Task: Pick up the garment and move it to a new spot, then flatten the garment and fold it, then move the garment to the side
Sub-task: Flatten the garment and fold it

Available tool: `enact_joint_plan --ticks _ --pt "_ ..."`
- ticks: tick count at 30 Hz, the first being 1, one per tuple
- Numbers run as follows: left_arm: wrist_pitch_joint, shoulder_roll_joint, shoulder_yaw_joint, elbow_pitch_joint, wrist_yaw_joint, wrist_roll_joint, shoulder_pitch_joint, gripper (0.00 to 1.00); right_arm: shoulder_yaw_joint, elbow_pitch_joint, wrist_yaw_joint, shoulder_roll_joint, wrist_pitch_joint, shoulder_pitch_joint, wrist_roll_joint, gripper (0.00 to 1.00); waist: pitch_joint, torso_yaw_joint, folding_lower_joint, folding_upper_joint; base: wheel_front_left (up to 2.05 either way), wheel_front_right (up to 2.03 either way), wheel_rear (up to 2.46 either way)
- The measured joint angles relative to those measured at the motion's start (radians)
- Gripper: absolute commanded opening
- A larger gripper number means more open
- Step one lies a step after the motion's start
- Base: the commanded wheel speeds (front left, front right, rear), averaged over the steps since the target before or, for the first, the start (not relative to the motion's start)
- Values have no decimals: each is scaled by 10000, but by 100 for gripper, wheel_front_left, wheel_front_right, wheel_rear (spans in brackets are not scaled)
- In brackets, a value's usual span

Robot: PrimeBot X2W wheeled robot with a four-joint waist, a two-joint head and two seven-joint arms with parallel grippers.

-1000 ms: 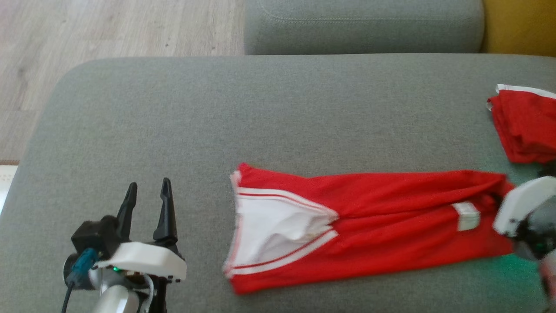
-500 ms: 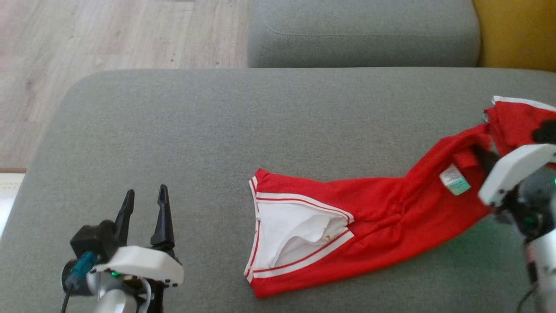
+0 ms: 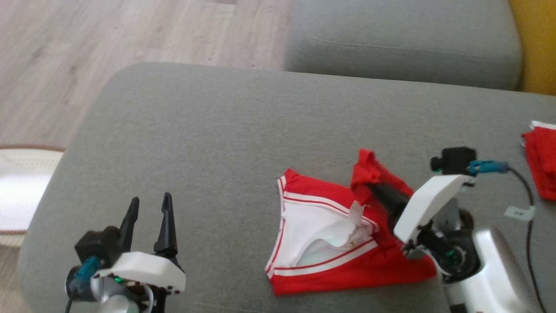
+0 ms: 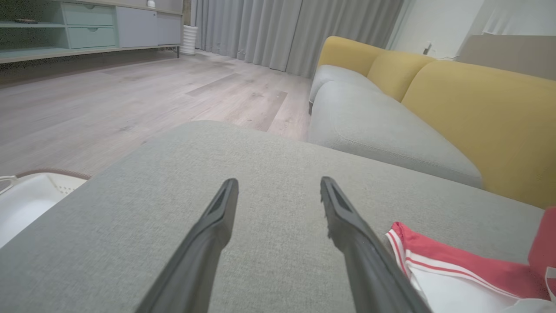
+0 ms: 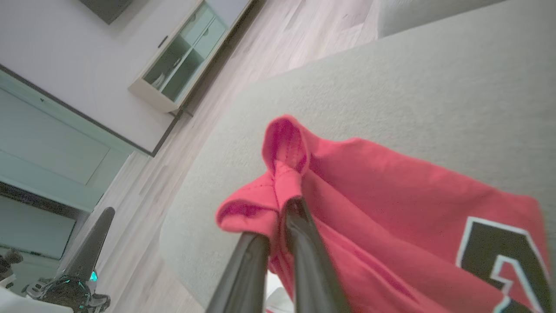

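The garment [image 3: 343, 265] is red with white trim and a white lining, and lies on the grey cushion [image 3: 217, 139]. My right gripper [image 3: 370, 188] is shut on one red end, which it holds lifted and doubled back over the rest. In the right wrist view the gripper [image 5: 278, 215] pinches a bunched red hem, and the garment [image 5: 391, 208] spreads below with a black-and-white number. My left gripper [image 3: 150, 204] stands open to the left of the garment, over bare cushion. In the left wrist view the gripper [image 4: 278, 184] holds nothing, and the garment [image 4: 456, 274] lies at the lower right.
A second folded red cloth [image 3: 541, 163] lies at the cushion's right edge, with a small white tag [image 3: 517, 212] near it. Behind are another grey cushion [image 3: 404, 48] and a yellow backrest [image 3: 538, 43]. A white basket [image 3: 21, 187] stands on the wooden floor at the left.
My right gripper has carried the garment's right end up and leftwards over the rest, halving its length. The head camera has shifted too. The left gripper stays open but has moved a little.
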Motion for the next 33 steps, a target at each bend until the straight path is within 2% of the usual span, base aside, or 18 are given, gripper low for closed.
enact_joint_plan --ticks 6,11,14,22,23,24,25,29,33 --pt "4 0 -125 125 -31 0 -6 100 794 830 0 44 -506 46 771 0 89 646 0 0 0 0 0" --pt "2 -13 -144 316 -52 0 -26 100 1415 2119 0 61 -1122 -358 1534 0 246 1022 0 0 0 0 0" --pt "2 -27 -150 341 -54 0 -80 100 1808 2711 0 61 -1522 -766 2255 0 333 1140 0 0 0 0 0" --pt "0 -98 -182 491 -82 0 -306 100 2926 4303 0 61 -2383 -1722 3068 0 444 1207 0 0 0 0 0" --pt "0 -98 -184 522 -82 0 -306 100 3068 4521 0 61 -2383 -1776 3127 7 454 1204 0 0 0 0 0" --pt "0 -100 -184 539 -82 0 -307 100 3210 4696 0 61 -2401 -1804 3160 45 466 1194 0 0 0 0 0" --pt "0 -100 -184 556 -82 0 -311 100 3331 4849 0 61 -2468 -1812 3235 100 474 1181 0 0 0 0 0" --pt "0 -100 -171 617 -82 -2 -315 100 3779 5145 0 61 -2773 -1861 3545 100 475 1088 0 0 0 0 0" --pt "0 -98 -144 625 -81 -102 -314 100 3965 4824 0 61 -3164 -2258 3929 100 426 896 0 0 0 0 0"
